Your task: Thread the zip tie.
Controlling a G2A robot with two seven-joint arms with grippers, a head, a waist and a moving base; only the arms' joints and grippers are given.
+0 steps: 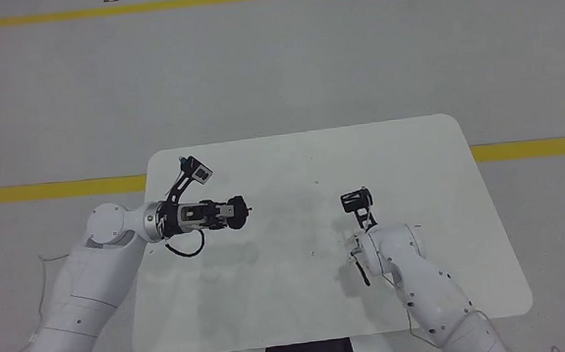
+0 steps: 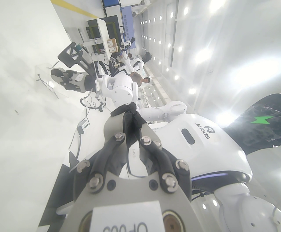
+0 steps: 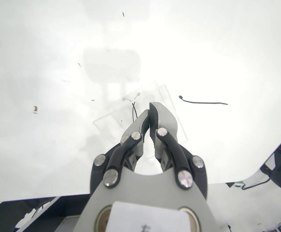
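Grey right gripper, fingers pressed shut, hangs over a clear plastic tray holding a thin black zip tie (a 2nd zip tie just outside). Left gripper, likewise shut, sits well apart.

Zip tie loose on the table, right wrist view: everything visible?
The zip tie is a thin black strip, plastic-looking, with a small head at one end and a tapering tail. It lies flat, nearly straight, unlooped, on the white table, beside the clear piece but apart from it. Only the table touches it.
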